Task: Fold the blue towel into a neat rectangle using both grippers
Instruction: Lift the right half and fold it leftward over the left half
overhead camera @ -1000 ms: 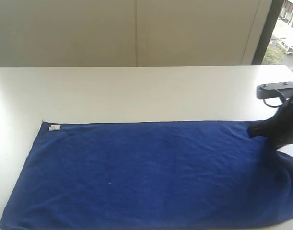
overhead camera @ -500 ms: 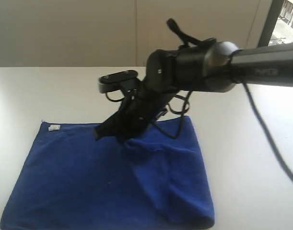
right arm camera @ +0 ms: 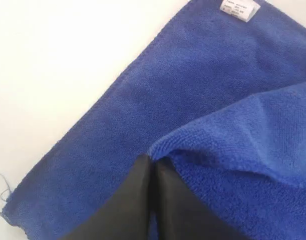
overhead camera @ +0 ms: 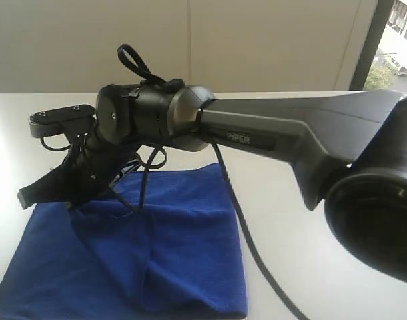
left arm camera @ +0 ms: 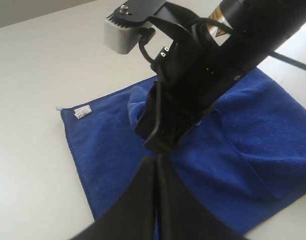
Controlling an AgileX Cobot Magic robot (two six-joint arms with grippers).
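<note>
blue towel (overhead camera: 183, 253): near-left corner cut off by the exterior picture's edge, far-left corner hidden behind right gripper (overhead camera: 30, 195) | white tag (right arm camera: 239, 8): print too small to read, cropped in right wrist view | left gripper (left arm camera: 157, 167): only tips show, body out of frame

On my screens the towel (overhead camera: 176, 253) is a deep royal blue all over. It is plain, with no stripe or print, and only a shade darker in its creases. Its tag (left arm camera: 82, 111) is white with faint grey print that I cannot read. The table (overhead camera: 310, 120) under it is white. The right gripper (overhead camera: 26, 195) is black, and so are its cables (overhead camera: 240, 223). The arm (overhead camera: 290, 127) behind it is dark grey, its lettering (overhead camera: 242, 139) whitish. The left gripper (left arm camera: 156, 165) shows black too. A block (left arm camera: 120, 37) on the right gripper is pale grey under a black plate. The wall (overhead camera: 270, 40) is cream.
</note>
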